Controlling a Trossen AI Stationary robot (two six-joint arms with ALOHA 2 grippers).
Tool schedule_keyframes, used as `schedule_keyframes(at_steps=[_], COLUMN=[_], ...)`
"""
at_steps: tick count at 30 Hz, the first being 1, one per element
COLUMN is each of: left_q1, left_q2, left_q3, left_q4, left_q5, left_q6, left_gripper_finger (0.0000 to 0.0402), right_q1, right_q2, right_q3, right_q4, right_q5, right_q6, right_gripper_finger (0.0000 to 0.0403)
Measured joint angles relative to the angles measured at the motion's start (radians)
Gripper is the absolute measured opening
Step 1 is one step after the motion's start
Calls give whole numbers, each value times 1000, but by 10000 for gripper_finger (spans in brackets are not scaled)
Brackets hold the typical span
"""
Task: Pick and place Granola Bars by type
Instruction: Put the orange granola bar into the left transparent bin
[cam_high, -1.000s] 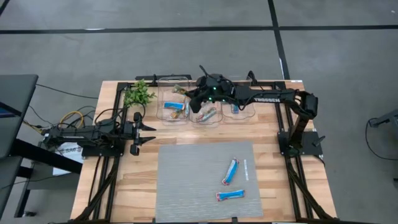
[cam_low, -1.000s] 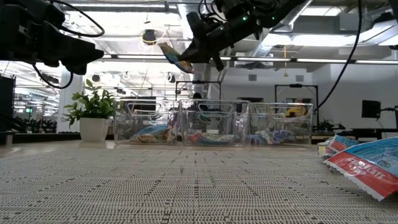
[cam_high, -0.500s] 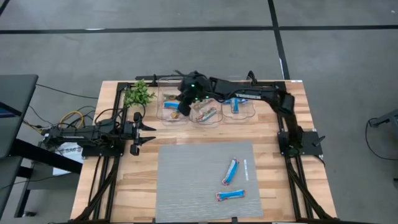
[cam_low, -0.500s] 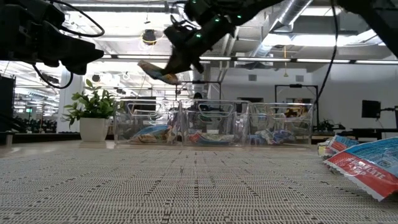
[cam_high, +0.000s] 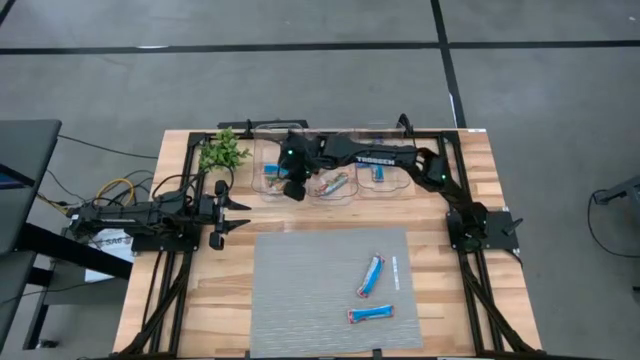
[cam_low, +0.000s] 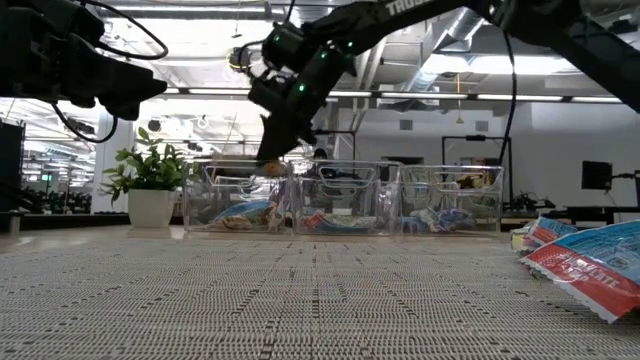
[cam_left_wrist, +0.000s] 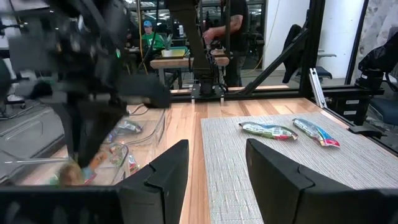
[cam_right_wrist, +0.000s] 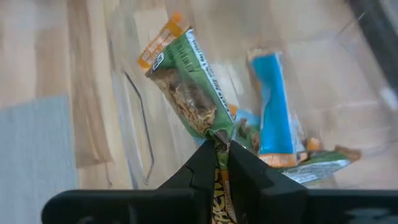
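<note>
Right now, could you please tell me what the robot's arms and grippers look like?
Both arms are dark, nearly black. The right arm bears white TROSSEN lettering and a small green light near its wrist. The left gripper has two slim pointed fingers; the right gripper has flat black fingers.

Held bar (cam_right_wrist: 186, 81): lower end hidden between the right gripper (cam_right_wrist: 218, 151) fingers.
Bars under gripper (cam_right_wrist: 273, 124): blurred, partly overlapped.
Bin contents (cam_low: 335, 218): unreadable through clear walls.

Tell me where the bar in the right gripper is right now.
The orange-green bar hangs from the right gripper over the leftmost clear bin, beside the plant.
</note>
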Motion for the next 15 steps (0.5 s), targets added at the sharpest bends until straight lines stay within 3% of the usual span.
schedule_keyframes(at_steps=[8, 15], left_q1=[0, 0], left_q2=[0, 0], left_q3=[0, 0], left_q4=[0, 0], left_q5=[0, 0], left_q6=[0, 0], left_gripper_finger=[155, 155], right_q1=[6, -9], right_q2=[16, 16], right_q3=[0, 0], right_q4=[2, 7], right_q5=[27, 35], right_q6=[-2, -59], right_gripper_finger=[27, 83])
